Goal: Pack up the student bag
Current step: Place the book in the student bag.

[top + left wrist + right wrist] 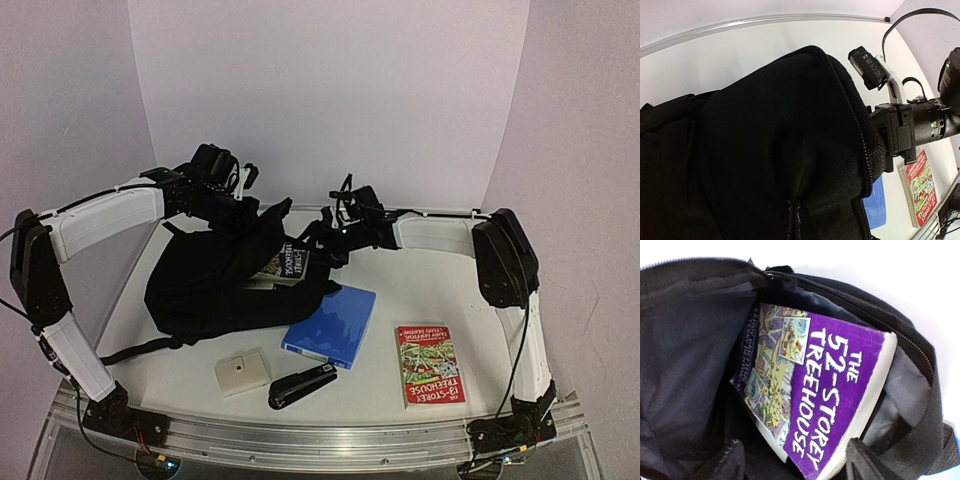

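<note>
The student bag is a large black backpack lying at the left middle of the table, its mouth facing right. My left gripper is shut on the bag's upper rim and holds it raised. In the left wrist view black fabric fills much of the frame and hides the fingers. A purple "52-Storey Treehouse" book lies slanted inside the open mouth, and also shows in the top view. My right gripper is open at the mouth, its fingers apart on either side of the book's lower corner.
A blue folder lies beside the bag's mouth. A red "13-Storey Treehouse" book lies at front right. A black stapler and a small beige box sit near the front edge. A bag strap trails left.
</note>
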`<control>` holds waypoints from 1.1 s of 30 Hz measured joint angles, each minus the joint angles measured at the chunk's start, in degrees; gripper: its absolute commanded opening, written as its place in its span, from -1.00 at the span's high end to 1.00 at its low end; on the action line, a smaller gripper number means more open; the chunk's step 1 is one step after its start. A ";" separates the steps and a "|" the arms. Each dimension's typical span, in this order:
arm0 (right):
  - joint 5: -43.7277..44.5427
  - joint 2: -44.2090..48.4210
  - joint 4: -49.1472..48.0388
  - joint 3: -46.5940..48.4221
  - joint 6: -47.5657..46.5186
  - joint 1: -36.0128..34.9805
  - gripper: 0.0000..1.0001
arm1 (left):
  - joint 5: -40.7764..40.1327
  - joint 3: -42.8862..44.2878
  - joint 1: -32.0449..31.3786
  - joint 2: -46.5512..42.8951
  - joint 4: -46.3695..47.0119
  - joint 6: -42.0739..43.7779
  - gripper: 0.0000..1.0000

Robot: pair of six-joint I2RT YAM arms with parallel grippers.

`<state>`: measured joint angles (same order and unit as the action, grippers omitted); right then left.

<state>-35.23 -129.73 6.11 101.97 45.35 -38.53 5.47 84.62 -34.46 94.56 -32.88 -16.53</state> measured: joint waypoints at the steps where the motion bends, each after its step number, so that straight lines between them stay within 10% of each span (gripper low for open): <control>1: 0.09 -0.02 0.56 0.01 -0.14 -0.02 -0.20 | 0.05 0.00 0.00 0.00 0.00 0.00 1.00; 24: 2.56 -7.29 5.34 10.17 -2.66 -2.02 -0.25 | 1.69 0.02 0.00 0.13 0.00 0.00 0.99; 33: 0.74 -13.03 4.75 18.69 -2.80 -4.39 0.10 | 2.44 0.02 0.00 0.75 0.12 0.00 0.99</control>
<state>-34.49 -142.76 10.86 120.66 42.55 -42.92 7.91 84.64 -34.46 95.31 -32.77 -16.53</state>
